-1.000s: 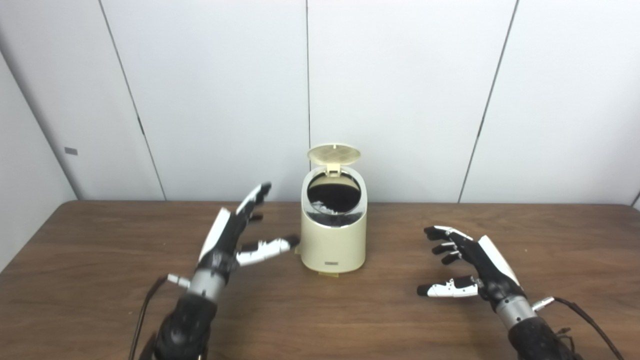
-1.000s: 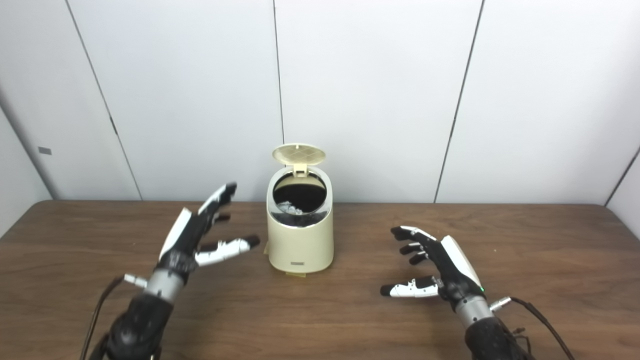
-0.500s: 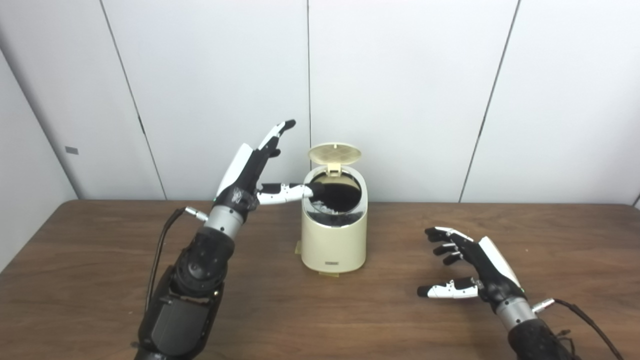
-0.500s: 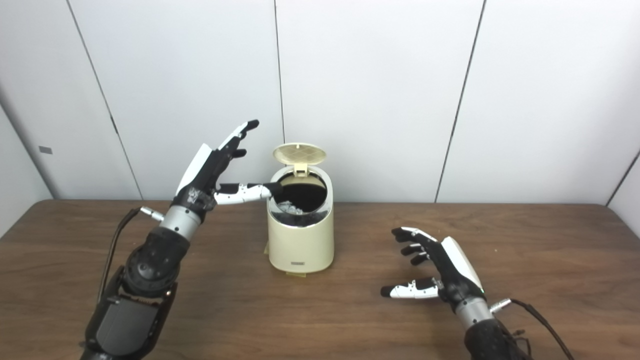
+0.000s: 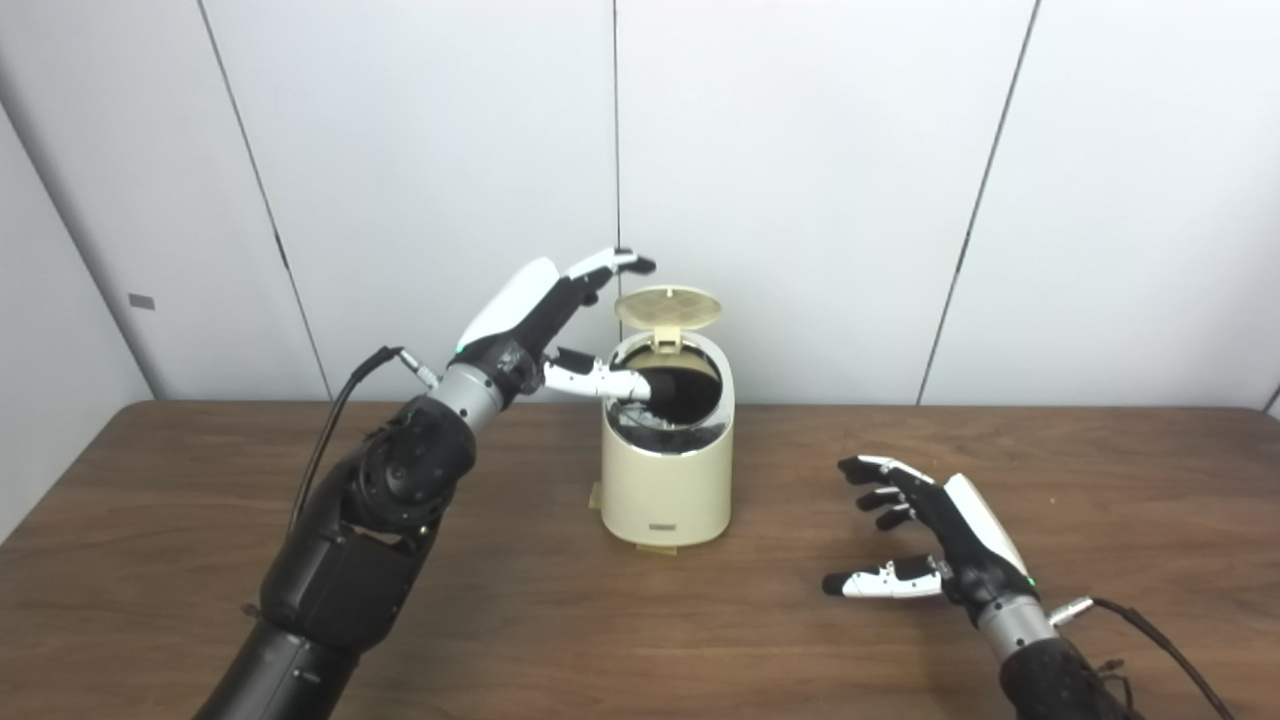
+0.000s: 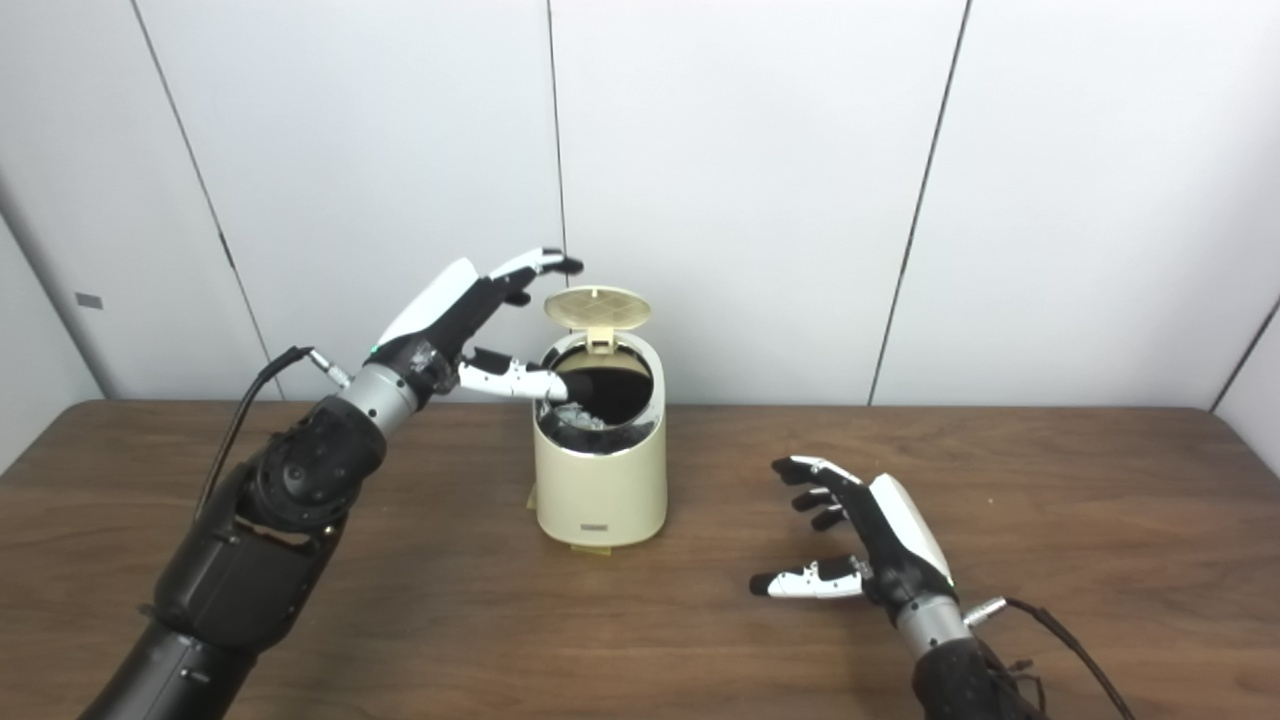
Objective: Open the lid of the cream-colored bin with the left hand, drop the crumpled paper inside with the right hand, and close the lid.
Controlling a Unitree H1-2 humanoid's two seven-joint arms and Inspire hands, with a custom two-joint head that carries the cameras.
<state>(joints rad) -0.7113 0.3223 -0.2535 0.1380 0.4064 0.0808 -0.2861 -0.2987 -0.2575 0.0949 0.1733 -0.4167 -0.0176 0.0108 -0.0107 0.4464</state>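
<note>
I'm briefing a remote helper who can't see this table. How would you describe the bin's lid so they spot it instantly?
On the brown table stands one cream-colored bin near the white wall. Its lid is the round cream disc hinged upright at the back rim, above the dark opening, just right of the left hand.

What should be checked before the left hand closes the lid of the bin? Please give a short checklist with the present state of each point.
1. Crumpled paper inside the bin: ok, pale paper shows in the dark opening.
2. Lid up and free to swing: ok, it stands open at the back.
3. Left hand placed by the lid: ok, fingers are above its left edge.
4. Left thumb out of the opening: not ok, its tip reaches over the rim.
5. Right hand clear of the bin: ok, open, empty, over the table.
6. Bin upright: ok.
</note>
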